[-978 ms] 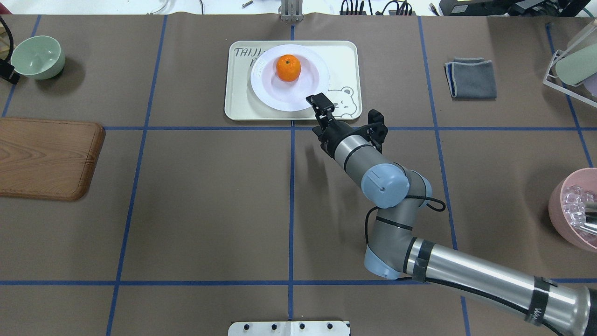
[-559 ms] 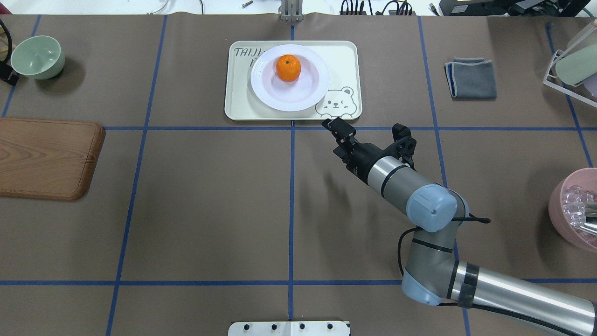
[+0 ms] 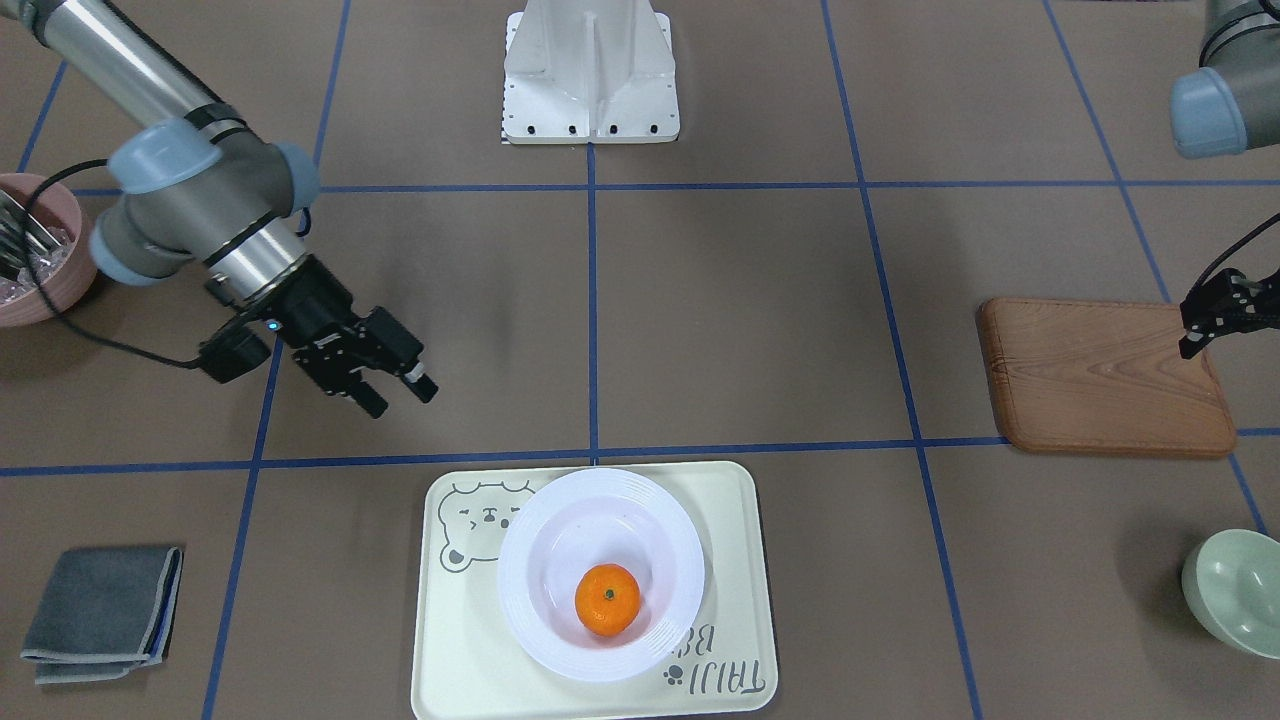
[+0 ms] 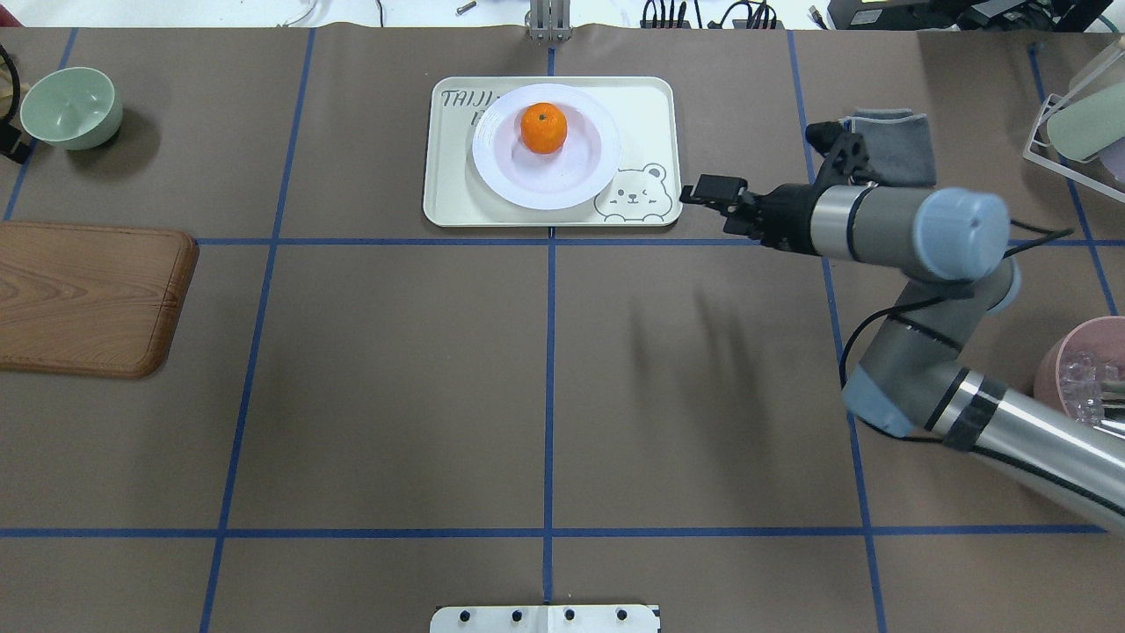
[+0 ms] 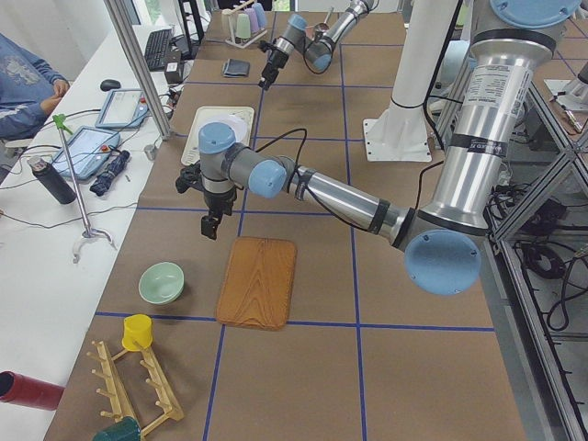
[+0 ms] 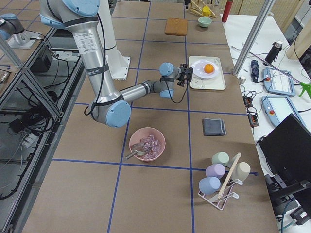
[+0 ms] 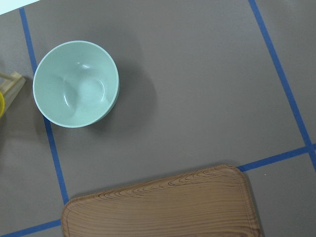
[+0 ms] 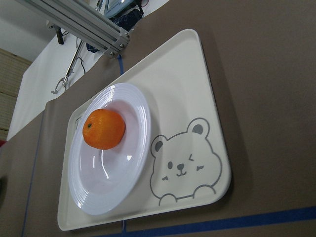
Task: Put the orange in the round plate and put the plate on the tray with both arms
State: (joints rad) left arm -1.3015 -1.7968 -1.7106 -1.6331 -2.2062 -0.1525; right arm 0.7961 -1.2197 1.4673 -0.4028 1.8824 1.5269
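Note:
The orange point(image 4: 543, 127) point(image 3: 607, 598) point(image 8: 103, 129) lies in the white round plate point(image 4: 562, 189) point(image 3: 540, 530) point(image 8: 108, 182). The plate rests on the cream bear tray point(image 4: 448, 193) point(image 3: 450, 640) point(image 8: 197, 89). My right gripper point(image 4: 703, 190) point(image 3: 400, 400) hovers open and empty just off the tray's right edge, pointing at it and touching nothing. Far to the left, my left gripper point(image 3: 1192, 345) point(image 5: 210, 227) hangs by the far edge of the wooden board; its jaws are too small to read. The left wrist view shows no fingers.
A wooden board point(image 4: 88, 294) point(image 7: 158, 207) and a pale green bowl point(image 4: 70, 105) point(image 7: 76, 84) lie at the left. A folded grey cloth point(image 4: 896, 141) sits behind the right wrist. At the right are a pink bowl of ice point(image 4: 1085, 387) and a cup rack point(image 4: 1077, 123). A person point(image 5: 23, 83) sits at the side bench.
My right arm has drawn back from the plate's rim and swung to the right, so its gripper now sits beside the tray's right edge. Plate, orange and tray have stayed put.

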